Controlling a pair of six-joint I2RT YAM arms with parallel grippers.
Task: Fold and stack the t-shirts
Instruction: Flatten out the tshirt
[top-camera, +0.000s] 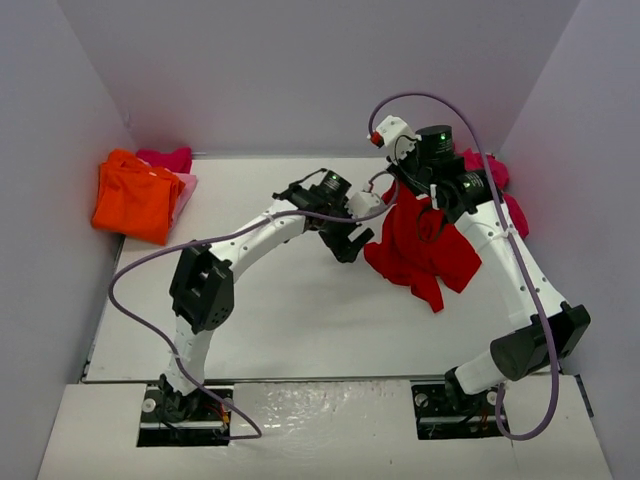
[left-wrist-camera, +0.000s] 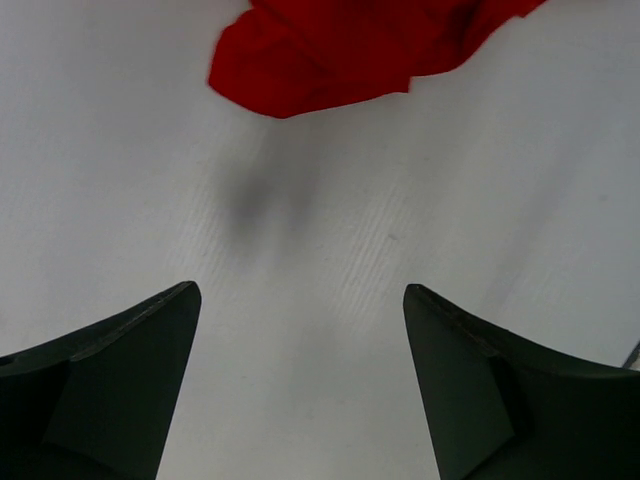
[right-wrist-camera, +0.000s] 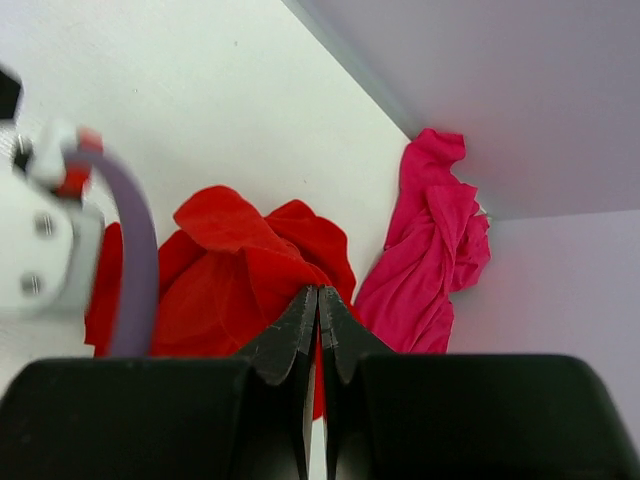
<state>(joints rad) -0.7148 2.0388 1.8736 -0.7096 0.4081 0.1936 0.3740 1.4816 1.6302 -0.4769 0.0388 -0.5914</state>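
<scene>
Top external shows your right claw pinching the red t-shirt over the surface, left claw wide beside it; orange t-shirt seems folded far left, magenta t-shirt crumpled, unfolded.

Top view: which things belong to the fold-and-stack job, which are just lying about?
Job: red t-shirt, in the shut right gripper; orange t-shirt; pink cloth beneath it; magenta t-shirt at far right.
Not the job: purple cable; white table.
</scene>
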